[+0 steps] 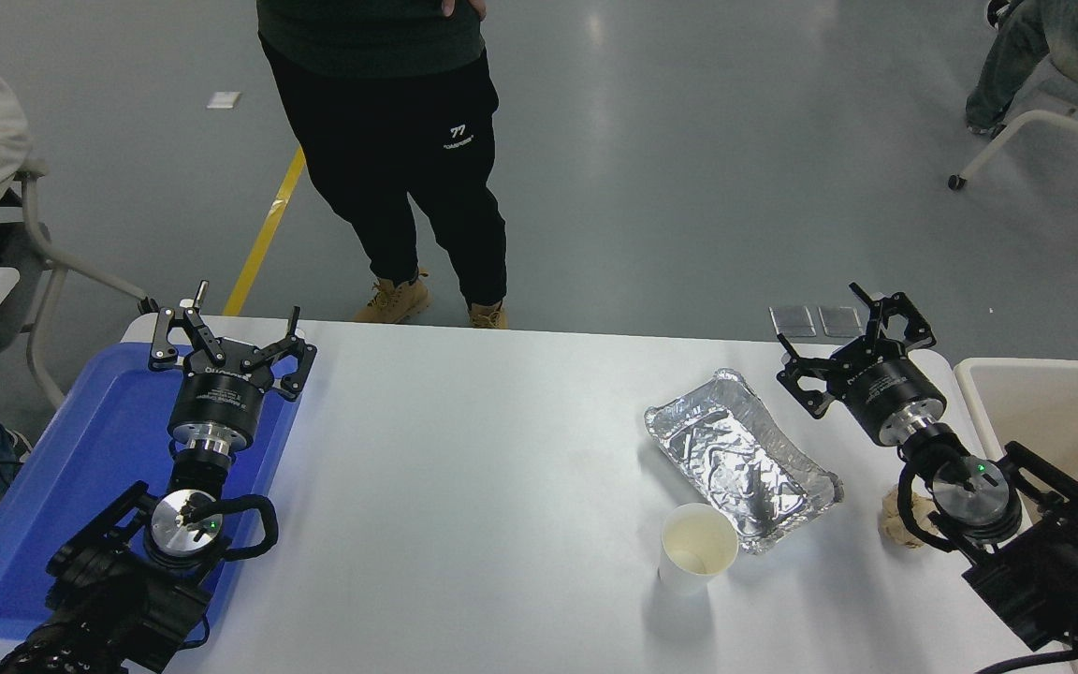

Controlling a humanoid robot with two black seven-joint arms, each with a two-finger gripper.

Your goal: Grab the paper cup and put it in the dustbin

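Paper cup (697,547): small, white, cream inside, upright and open on the white table (483,449), near the front edge, right of centre. Untouched by either gripper.

Foil tray (741,458): crinkled silver, lying just behind and to the right of the cup, its near corner almost at the cup's rim.

Crumpled tan paper ball (896,520): right of the foil tray, partly hidden behind the right arm.

Dustbin (974,398): off-white rim, beige inside, at the table's right end, only partly in frame; well apart from the cup.

Right gripper (840,344): above the table's far right corner, between foil tray and dustbin, fingers spread wide, nothing between them.

Left gripper (225,337): parked over the far end of the blue plastic tray (52,496) at the table's left, fingers likewise spread wide, nothing held.

Person (399,159): standing at the far side, dark clothing, tan boots. Two more seated at the upper left and upper right corners.
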